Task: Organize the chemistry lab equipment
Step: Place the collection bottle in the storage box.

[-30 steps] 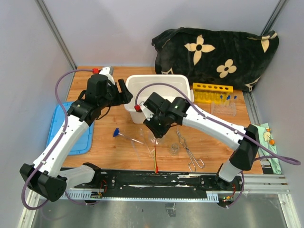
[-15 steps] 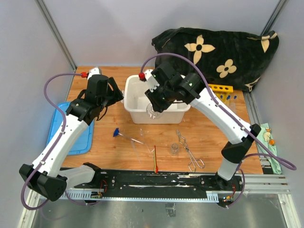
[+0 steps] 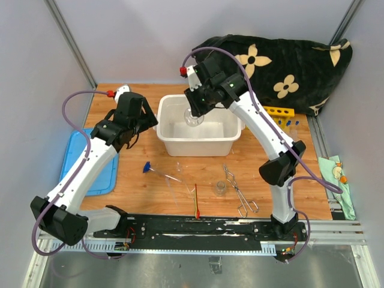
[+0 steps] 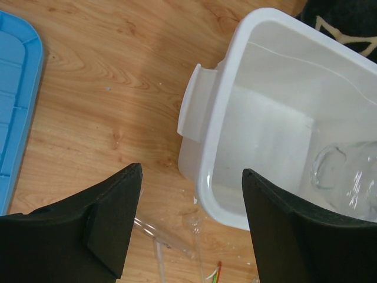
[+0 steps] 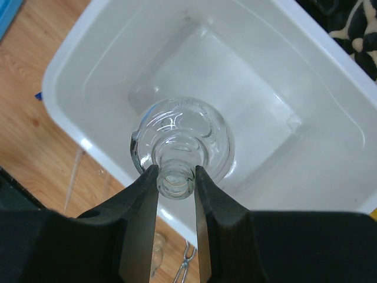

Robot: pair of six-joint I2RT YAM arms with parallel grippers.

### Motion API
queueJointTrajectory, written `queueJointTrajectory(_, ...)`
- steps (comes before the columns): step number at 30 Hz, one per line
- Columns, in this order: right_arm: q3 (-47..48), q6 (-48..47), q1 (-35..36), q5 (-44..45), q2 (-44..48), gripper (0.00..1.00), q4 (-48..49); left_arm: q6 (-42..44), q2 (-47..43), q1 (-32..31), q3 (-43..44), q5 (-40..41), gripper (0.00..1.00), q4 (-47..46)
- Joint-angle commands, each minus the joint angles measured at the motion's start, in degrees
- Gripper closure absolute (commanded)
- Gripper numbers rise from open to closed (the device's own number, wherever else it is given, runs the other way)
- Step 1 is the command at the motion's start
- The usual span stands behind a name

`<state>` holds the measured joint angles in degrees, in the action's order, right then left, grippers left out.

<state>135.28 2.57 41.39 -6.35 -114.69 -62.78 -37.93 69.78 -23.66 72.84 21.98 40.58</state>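
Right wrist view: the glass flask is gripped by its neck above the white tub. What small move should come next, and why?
Probably lower the right hand straight down a little. Its fingers are clamped on the neck of the round glass flask, which hangs bulb-down over the bare floor of the white tub. Whether the bulb already touches the floor is unclear, so releasing now could drop the glass.

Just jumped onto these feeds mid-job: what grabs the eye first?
The right pincer holds a clear round glass flask by its neck over the white tub at the rear of the table. The left pincer hangs open by the tub's left handle, while metal tongs, a red-tipped stick and a small beaker lie in front.
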Motion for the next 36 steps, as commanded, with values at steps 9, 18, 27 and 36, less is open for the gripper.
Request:
queueJointTrajectory(9, 11.5, -0.1, -5.4, -6.3, -15.8, 1.00, 7.3, 3.4, 3.8, -0.2, 1.9, -2.0, 0.28, -2.8)
queueJointTrajectory(18, 10.8, -0.6, -6.3, -4.7, -20.5, 1.00, 8.6, 4.7, 7.2, -0.2, 3.0, -3.3, 0.28, -2.8)
queueJointTrajectory(27, 11.5, -1.5, -4.8, -1.1, -25.0, 1.00, 9.0, 6.3, 8.6, -0.2, 3.9, -3.7, 0.28, -2.7)
queueJointTrajectory(36, 11.3, -2.4, -3.4, 2.1, -27.3, 1.00, 10.1, 6.7, 8.3, -0.2, 3.3, -4.0, 0.28, -2.6)
